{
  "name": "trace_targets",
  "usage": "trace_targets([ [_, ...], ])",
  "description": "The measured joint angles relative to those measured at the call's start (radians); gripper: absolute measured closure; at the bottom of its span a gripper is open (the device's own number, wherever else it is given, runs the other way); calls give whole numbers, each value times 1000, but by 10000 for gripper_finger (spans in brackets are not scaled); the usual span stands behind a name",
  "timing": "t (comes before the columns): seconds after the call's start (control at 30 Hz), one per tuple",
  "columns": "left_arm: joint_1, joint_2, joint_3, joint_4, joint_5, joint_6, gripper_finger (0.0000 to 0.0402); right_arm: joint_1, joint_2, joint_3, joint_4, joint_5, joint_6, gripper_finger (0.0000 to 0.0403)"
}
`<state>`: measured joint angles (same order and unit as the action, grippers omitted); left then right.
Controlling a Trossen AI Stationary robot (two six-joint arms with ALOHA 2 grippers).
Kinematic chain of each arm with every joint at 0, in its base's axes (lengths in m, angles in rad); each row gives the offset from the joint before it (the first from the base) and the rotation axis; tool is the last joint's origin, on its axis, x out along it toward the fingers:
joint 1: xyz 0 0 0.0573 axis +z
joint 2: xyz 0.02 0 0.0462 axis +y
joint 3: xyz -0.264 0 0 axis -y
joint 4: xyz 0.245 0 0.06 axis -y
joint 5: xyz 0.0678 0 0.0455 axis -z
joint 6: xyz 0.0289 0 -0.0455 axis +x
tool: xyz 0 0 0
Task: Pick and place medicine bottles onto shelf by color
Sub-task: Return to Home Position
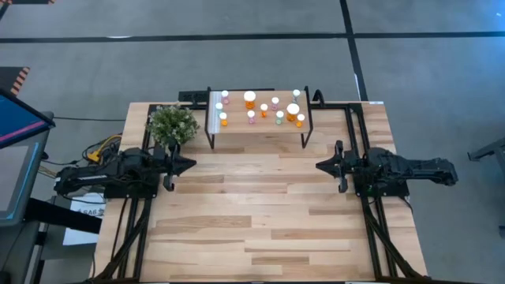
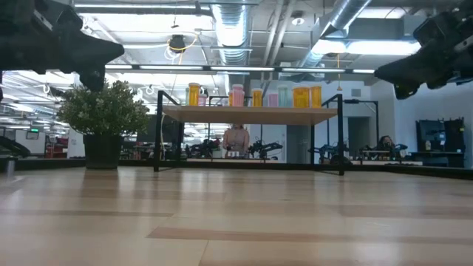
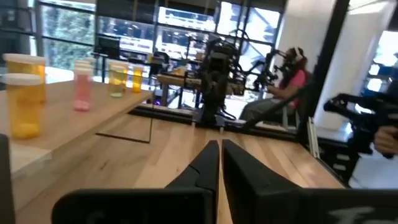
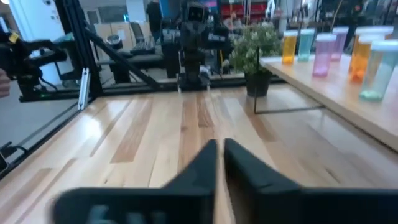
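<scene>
Orange, pink and green bottles (image 1: 249,98) all stand on the shelf (image 1: 260,134) at upper centre, so the left gripper (image 1: 191,165) and right gripper (image 1: 319,166), mid-frame either side, left jaws pressed together and right jaws still slightly open on nothing, should settle clear of its legs

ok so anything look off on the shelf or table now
Nothing is tipped, spilled or damaged: the medicine bottles stand upright on the shelf. One oddity: orange, pink and green ones look interleaved rather than grouped by colour. The left gripper is shut and the right gripper still slightly open, both apart from the shelf.
</scene>
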<state>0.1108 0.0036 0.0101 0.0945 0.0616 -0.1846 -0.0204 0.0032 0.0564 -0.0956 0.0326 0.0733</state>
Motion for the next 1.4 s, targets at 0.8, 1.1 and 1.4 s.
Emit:
trace_targets([
  [0.8,0,1,-3,-42,37,108,401,-48,11,-34,84,11,-20,352],
  [1.1,0,3,-3,-51,-138,122,401,-48,11,-34,82,12,-21,353],
  [1.4,0,3,-3,-51,-137,121,401,-48,11,-35,81,12,-21,353],
])
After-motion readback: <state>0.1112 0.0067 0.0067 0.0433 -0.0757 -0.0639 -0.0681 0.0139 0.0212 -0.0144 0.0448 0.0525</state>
